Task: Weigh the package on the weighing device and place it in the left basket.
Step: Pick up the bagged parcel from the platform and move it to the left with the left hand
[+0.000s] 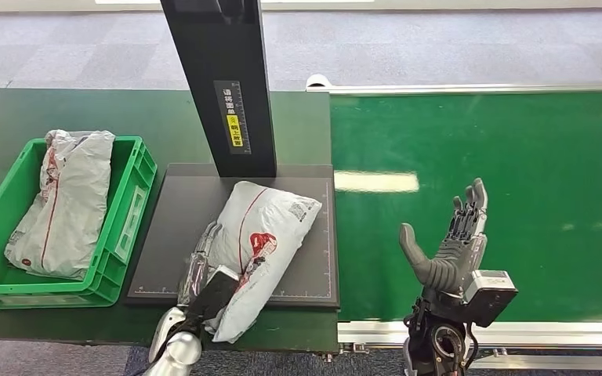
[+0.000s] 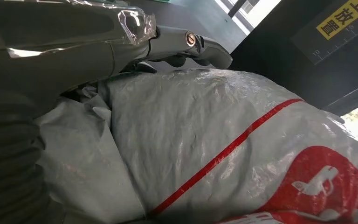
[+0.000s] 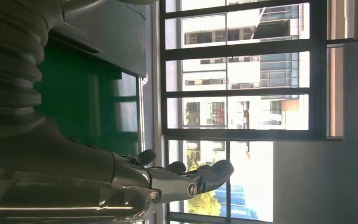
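We see the package (image 1: 262, 247) lying on the dark weighing device (image 1: 174, 235), its near end overhanging. The left hand (image 1: 204, 274) lies against its left flank; whether it grips we cannot tell. The right hand (image 1: 451, 239) hangs spread above the conveyor (image 1: 517, 157). We judge weighing under way; next, a firm grasp and a carry to the left basket (image 1: 129, 211).

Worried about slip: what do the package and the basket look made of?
Package: thin plastic film, likely a poly mailer, glossy and wrinkled, crumpling under the left robot hand. Basket: rigid green plastic, apparently moulded, with a ribbed wall.
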